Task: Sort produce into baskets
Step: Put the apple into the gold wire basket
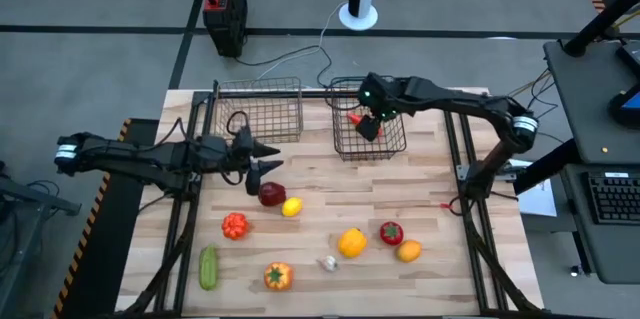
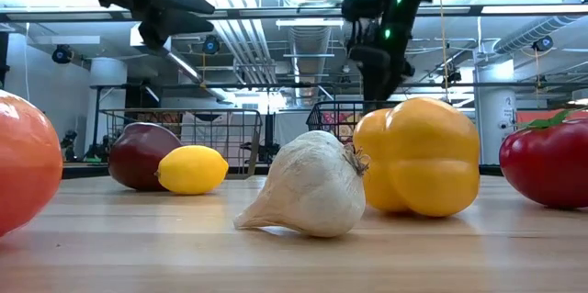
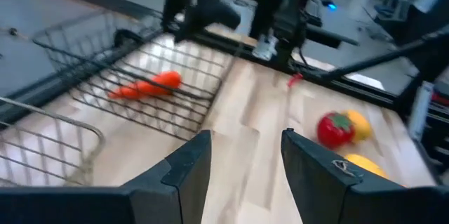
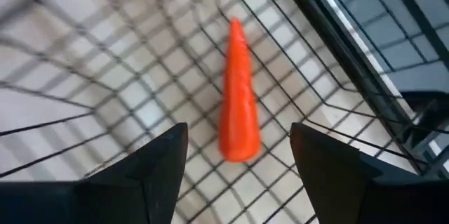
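An orange carrot [image 4: 237,97] lies on the mesh floor of the right wire basket [image 1: 392,147]; it also shows in the high view [image 1: 355,117]. My right gripper [image 4: 238,175] hangs open high over it, above that basket [image 1: 369,126], one finger on either side of the carrot's thick end, not touching it. My left gripper [image 1: 270,159] is open and empty above the table, just beyond the dark red apple [image 1: 271,194] and the lemon [image 1: 291,207]. The left basket [image 1: 258,109] holds nothing that I can see.
On the near half of the table lie a ribbed red tomato [image 1: 234,225], a cucumber [image 1: 208,267], an orange pepper [image 1: 278,276], garlic [image 1: 328,263], a yellow pepper [image 1: 351,243], a red tomato [image 1: 391,232] and an orange fruit [image 1: 408,251]. Bare wood lies between the baskets and the produce.
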Available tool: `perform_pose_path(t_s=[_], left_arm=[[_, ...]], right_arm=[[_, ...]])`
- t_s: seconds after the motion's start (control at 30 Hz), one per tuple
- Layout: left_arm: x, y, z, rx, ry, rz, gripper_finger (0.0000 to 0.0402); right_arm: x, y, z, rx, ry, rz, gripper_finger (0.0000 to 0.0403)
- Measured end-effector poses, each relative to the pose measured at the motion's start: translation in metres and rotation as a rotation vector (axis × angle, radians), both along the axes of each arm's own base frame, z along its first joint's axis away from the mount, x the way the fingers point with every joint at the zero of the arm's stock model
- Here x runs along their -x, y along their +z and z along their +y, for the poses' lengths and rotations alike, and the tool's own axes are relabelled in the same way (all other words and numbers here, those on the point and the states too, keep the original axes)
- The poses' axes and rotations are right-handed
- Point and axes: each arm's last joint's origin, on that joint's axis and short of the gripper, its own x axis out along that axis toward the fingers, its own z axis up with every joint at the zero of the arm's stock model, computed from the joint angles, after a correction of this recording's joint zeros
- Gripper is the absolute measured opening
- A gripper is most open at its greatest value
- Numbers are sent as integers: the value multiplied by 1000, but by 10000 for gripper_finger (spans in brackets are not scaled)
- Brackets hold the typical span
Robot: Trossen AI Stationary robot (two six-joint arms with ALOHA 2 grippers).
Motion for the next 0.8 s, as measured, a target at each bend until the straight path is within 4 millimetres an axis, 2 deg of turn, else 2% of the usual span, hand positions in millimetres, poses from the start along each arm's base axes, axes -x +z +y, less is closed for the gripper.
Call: perform_pose_path(t_s=[0.23,0.47,0.6,0.8], left_arm=[[-7,-10,-13,78,-66,46,158],[-9,-15,-31,147,-169,76,158],[-8,-15,-38,200,-181,82,158],[-7,-15,-47,288,-200,101,158]], right_arm=[[2,28,61,44,161,-143,229],[13,45,118,75,306,-282,224],[18,45,139,106,334,-297,223],[19,39,159,144,369,-279,224]])
